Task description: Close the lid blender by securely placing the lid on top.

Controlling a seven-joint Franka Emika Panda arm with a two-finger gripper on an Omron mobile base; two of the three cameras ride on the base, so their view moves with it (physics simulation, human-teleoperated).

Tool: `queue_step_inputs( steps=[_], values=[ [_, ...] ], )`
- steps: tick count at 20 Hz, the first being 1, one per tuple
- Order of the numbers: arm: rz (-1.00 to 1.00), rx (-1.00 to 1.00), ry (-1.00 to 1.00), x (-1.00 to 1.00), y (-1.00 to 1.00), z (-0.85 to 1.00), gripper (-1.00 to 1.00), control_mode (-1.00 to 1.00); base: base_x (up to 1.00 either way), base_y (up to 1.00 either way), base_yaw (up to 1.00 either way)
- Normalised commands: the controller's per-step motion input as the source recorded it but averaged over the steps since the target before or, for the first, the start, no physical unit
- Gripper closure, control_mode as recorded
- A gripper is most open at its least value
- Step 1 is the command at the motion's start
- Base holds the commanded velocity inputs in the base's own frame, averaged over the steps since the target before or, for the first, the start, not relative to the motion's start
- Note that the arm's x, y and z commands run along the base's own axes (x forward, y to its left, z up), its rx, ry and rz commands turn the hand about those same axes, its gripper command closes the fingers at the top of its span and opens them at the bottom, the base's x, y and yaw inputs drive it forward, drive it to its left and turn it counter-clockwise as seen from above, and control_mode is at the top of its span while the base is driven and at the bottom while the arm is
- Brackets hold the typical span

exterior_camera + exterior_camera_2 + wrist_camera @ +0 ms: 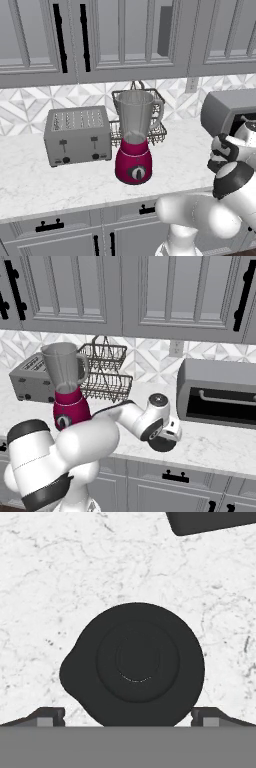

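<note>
Both claw [128, 716] tips flank lid [134, 664], seemingly untouched.

The white marble counter [30, 180] carries a grey toaster [77, 136], the magenta-based blender [133, 145], a wire basket [155, 131] behind it and a grey oven [220, 391]. The black lid [134, 664] lies flat on the marble.

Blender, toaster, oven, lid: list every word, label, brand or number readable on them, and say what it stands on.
No readable text anywhere.
Blender: the black dial bears a small white mark, no letters.
Toaster: dark knobs and levers, no labels legible.
Oven: plain grey casing, dark door, no brand.
Lid: plain black, lying on the counter, no marking.
Wall outlet: blank.
</note>
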Motion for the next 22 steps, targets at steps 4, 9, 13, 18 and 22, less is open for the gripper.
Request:
queue_step_inputs(
  steps=[4, 9, 13, 18, 22],
  values=[
    [0.0, 0.0, 0.0, 0.13, -0.11, -0.17, -1.0, -1.0, 0.0, 0.0, 0.0],
    [0.0, 0.0, 0.0, 0.13, -0.08, -0.16, -1.0, -1.0, 0.0, 0.0, 0.0],
    [0.0, 0.0, 0.0, 0.13, -0.06, -0.16, -1.0, -1.0, 0.0, 0.0, 0.0],
    [0.0, 0.0, 0.0, 0.14, -0.08, -0.16, -1.0, -1.0, 0.0, 0.0, 0.0],
    [0.0, 0.0, 0.0, 0.16, -0.03, -0.17, -1.0, -1.0, 0.0, 0.0, 0.0]
  ],
)
